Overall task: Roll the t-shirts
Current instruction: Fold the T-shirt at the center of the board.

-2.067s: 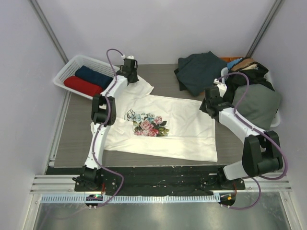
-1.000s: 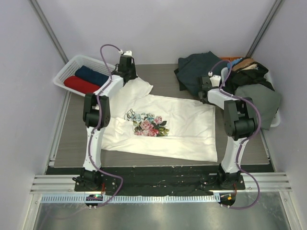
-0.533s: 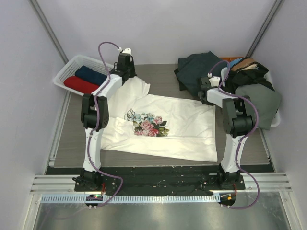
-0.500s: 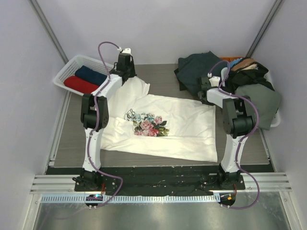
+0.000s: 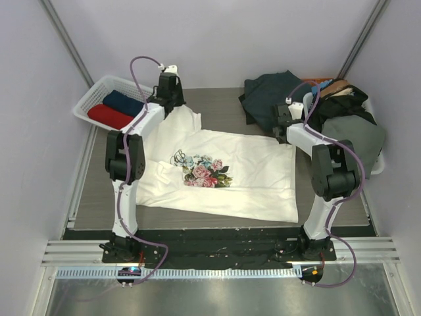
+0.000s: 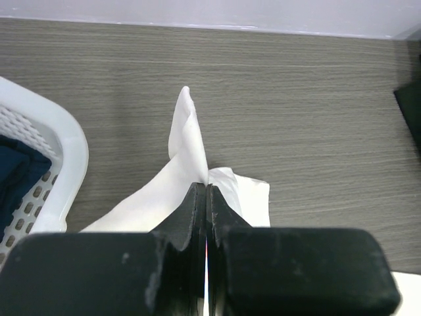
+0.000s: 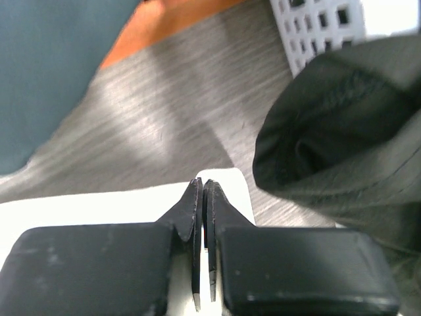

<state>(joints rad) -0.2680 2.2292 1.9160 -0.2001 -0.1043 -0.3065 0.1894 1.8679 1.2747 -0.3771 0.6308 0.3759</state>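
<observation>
At the desk's [image 5: 97,187] far left corner, a white basket [image 5: 92,99] holds a red t-shirt [image 5: 108,116] and a navy t-shirt [image 5: 126,103], both already rolled. Beside it, your left end effector [image 6: 206,187] is clamped shut on a sleeve of the cream t-shirt [image 5: 230,178]. Over the last second that arm has risen, lifting the sleeve up off the desk. The arm reaches long and low from its base, elbow swung left.

The cream t-shirt lies flat across the desk's middle, floral print up.

At its far right corner, your right end effector [image 7: 201,181] has just snapped closed from a quarter open and appears to pinch the cloth's corner. That arm is folded tightly, forearm angled back toward the shirt. With both far corners gripped, the shirt looks ready to be straightened before rolling. Dark clothes [image 5: 270,95] lie heaped at the far right corner.
</observation>
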